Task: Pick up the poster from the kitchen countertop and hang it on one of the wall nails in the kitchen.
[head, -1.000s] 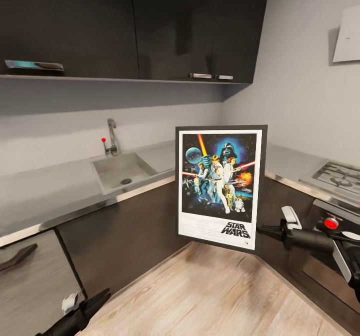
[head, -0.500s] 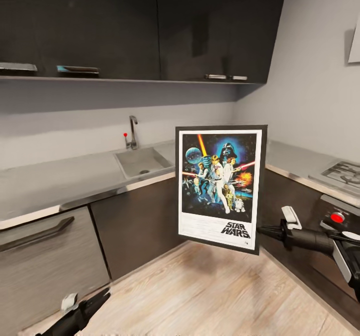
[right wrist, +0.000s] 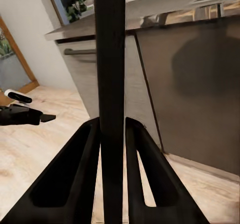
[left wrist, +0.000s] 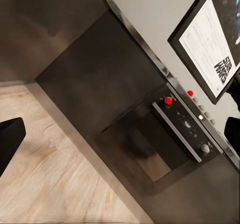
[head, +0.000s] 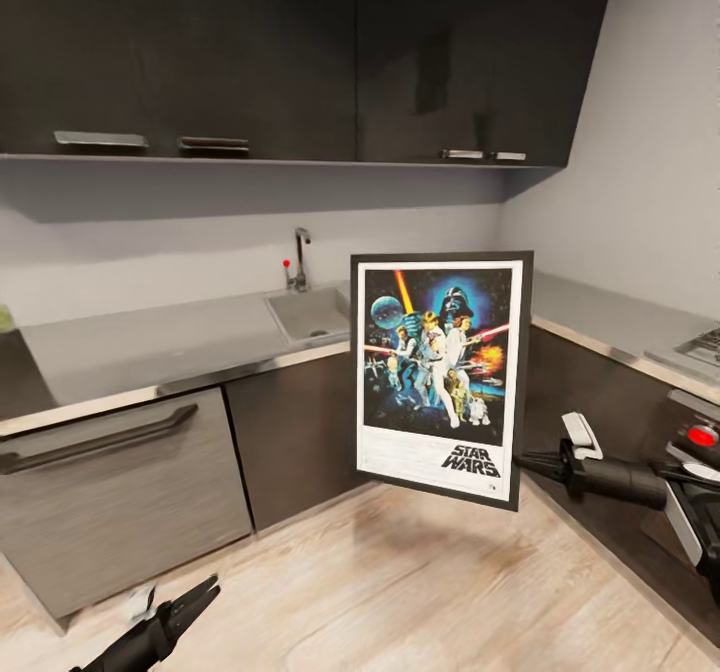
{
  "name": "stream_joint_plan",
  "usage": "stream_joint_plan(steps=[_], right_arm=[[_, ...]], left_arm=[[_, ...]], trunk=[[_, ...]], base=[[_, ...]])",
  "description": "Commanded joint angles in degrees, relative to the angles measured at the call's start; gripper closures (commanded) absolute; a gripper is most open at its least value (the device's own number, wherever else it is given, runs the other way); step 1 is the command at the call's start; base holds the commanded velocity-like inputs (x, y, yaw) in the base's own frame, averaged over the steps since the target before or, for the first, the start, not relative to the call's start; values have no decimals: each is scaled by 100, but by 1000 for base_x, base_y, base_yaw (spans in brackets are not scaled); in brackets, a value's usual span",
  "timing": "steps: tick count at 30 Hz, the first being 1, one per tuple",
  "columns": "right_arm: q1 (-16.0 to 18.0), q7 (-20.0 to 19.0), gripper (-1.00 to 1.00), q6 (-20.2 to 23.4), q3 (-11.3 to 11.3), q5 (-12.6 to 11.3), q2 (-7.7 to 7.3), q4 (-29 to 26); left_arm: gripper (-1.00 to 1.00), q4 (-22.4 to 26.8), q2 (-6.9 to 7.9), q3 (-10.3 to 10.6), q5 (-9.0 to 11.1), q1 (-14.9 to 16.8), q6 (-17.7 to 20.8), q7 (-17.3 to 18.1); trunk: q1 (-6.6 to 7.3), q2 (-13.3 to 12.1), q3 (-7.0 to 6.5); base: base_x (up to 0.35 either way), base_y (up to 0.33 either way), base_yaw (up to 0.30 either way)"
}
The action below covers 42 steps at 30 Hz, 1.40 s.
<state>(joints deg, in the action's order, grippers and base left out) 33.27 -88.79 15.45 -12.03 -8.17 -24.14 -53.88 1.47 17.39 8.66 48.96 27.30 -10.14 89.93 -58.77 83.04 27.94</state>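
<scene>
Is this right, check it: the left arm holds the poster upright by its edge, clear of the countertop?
Not quite: the right gripper holds it. The head view shows its fingers clamped on the poster at its lower right edge; the right wrist view confirms. It is upright and clear of the countertop.

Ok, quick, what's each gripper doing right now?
Left gripper: open, holding nothing.
Right gripper: closed on the poster's frame edge.

Home kitchen, grey countertop [head: 150,347] w/ sink [head: 312,314] & tap [head: 300,257], dark cabinets [head: 300,52], oven [left wrist: 177,134], wood floor [head: 400,592]
</scene>
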Motion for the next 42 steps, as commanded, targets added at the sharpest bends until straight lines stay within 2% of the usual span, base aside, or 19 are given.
stream_joint_plan(steps=[1, 10, 27, 33, 42], right_arm=[[4, -33, 100, 82, 2, -10, 0, 2], [4, 15, 100, 73, 15, 18, 79, -16], [4, 46, 100, 68, 10, 9, 85, -26], [4, 46, 100, 72, 9, 8, 85, -26], [4, 46, 100, 72, 9, 1, 85, -19]], left_arm=[[-100, -3, 1, 49, 52, 4, -59, 7], [-100, -6, 17, 48, 59, 4, -49, 7], [-100, -10, 54, 48, 61, -4, -41, 7], [-100, -7, 85, 48, 61, -10, -35, 7], [-100, -6, 97, 48, 61, -64, -32, 7]], trunk=[[4, 4, 6], [4, 4, 6], [4, 4, 6], [136, -237, -102], [333, -598, -263]], base=[[-333, 0, 5], [-151, 0, 160], [-3, 0, 287], [0, 0, 198], [0, 0, 20]])
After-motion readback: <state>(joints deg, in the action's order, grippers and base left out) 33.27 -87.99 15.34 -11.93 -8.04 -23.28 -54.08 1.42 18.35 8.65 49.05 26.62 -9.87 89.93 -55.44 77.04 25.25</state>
